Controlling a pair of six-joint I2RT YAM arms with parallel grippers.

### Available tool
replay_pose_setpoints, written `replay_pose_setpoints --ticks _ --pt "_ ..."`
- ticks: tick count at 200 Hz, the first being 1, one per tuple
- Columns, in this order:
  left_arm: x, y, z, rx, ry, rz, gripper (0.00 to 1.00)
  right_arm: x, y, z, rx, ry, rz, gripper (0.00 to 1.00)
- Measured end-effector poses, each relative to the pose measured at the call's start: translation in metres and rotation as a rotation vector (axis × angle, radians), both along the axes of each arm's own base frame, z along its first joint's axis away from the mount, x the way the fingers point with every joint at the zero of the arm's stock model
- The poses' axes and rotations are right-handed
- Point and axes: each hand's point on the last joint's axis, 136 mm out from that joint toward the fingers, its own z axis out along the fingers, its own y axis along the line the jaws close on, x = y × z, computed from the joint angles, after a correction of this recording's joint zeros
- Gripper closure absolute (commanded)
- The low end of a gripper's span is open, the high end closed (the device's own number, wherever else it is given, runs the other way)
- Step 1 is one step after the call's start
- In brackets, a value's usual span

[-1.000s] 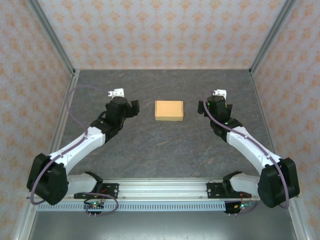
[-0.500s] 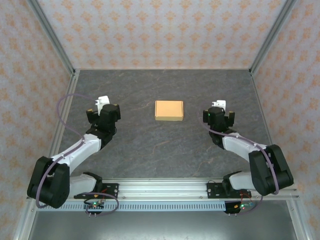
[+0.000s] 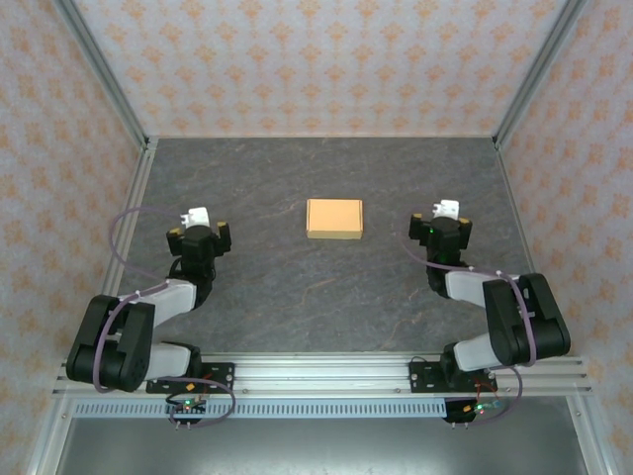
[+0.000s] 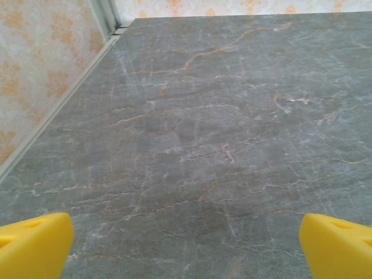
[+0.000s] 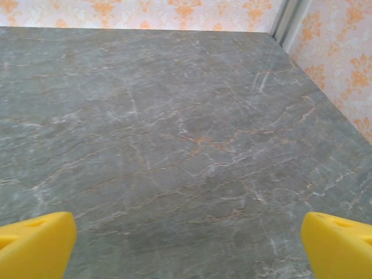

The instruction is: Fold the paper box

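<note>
**Top view, left to right.** The left hand (image 3: 198, 230) hangs over the bench (image 3: 297, 307) at its 9 o'clock side, its arm folded close to its base. Its jaws are spread wide and hold nothing. In the left wrist view, its yellow fingertips (image 4: 35, 244) sit at the two lower corners with bare marbled bench between them.

The paper box (image 3: 334, 218) lies at mid-bench, a little toward 12 o'clock. It is a small, closed, orange-yellow rectangle resting flat, and neither hand touches it. Its long axis runs from 9 o'clock to 3 o'clock, square to the bench edges. Its 6 o'clock wall shows as a darker strip. Which end carries the tabs cannot be told.

The right hand (image 3: 441, 226) is at the 3 o'clock side, also spread wide and empty, with yellow fingertips (image 5: 35, 244) far apart over bare bench in the right wrist view.

**Key relation.** The box lies at about 3 o'clock from the left hand and 9 o'clock from the right, so each hand faces one of its short ends. Both are well apart from it, and the right hand is somewhat nearer. Both hands point toward 12 o'clock, past the box rather than at it.

**Judgement.** The folding looks finished. Any further move would call for a sideways reach along the long axis.
</note>
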Motion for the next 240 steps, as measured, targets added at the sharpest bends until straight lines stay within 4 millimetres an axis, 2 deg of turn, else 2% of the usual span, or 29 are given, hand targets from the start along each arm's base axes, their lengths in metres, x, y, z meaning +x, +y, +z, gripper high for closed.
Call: replay_pose_setpoints --ticks 16,40,53,90,129,240 --pt "0.007 -0.008 -0.003 -0.010 -0.014 -0.049 0.00 -0.006 -0.005 -0.007 0.026 -0.010 0.002 0.01" --pt "0.019 -0.018 -0.021 -0.021 0.025 -0.110 0.00 -0.011 0.001 -0.016 0.051 -0.009 0.041 0.01" --pt "0.023 -0.017 -0.028 -0.034 0.045 -0.119 0.00 -0.009 0.005 -0.018 0.060 -0.030 0.061 0.01" --pt "0.031 -0.009 -0.020 -0.064 0.020 -0.119 0.00 -0.005 0.006 -0.023 0.076 -0.015 0.067 0.01" --pt "0.033 -0.012 -0.019 -0.074 0.016 -0.136 0.00 0.015 -0.012 -0.007 0.125 -0.040 0.006 0.01" --pt "0.033 -0.012 -0.019 -0.075 0.016 -0.139 0.00 0.012 -0.012 -0.016 0.146 -0.003 0.000 0.01"
